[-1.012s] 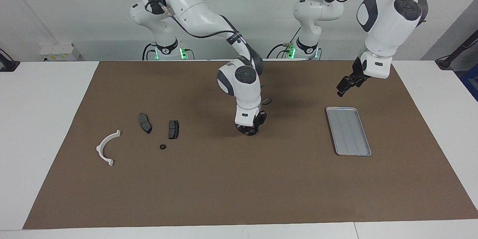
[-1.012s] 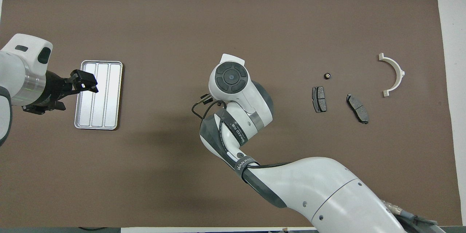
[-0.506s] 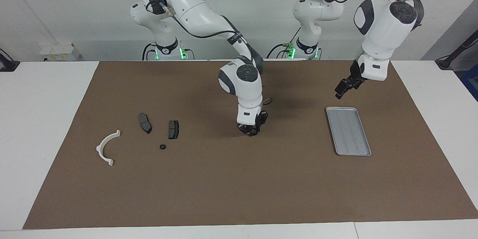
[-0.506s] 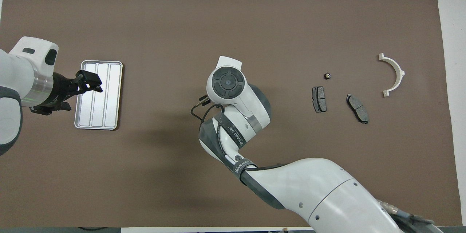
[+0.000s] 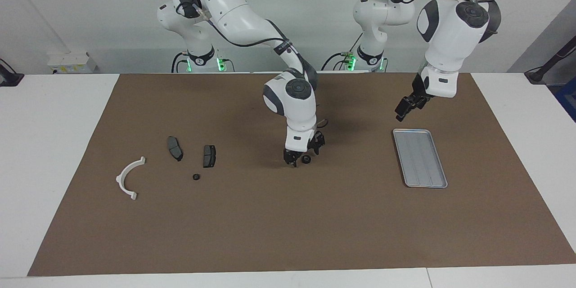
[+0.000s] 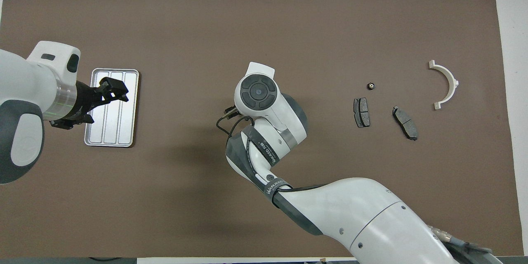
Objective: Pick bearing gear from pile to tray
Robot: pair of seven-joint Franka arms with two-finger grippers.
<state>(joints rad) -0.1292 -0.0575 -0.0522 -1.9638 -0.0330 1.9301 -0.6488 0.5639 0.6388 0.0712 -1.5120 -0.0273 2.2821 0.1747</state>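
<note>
Up at the robots' end of the counter, the left tool is drifting in above the tray, fingers spread and carrying nothing. A second ago it hung more toward the left arm's end.

Now the big change, mid-mat. The right tool was clenched a moment ago and has just let go, fingers wide. A small round black part, the bearing gear, sits on the brown mat between them, not gripped. It is well apart from the tray and from the pile. That looks like a drop-off point for the left arm, though it's only my read.

Farther out, the two brake pads, a tiny black piece and the white bracket haven't budged. The tray holds nothing yet, so the delivery is still open.
</note>
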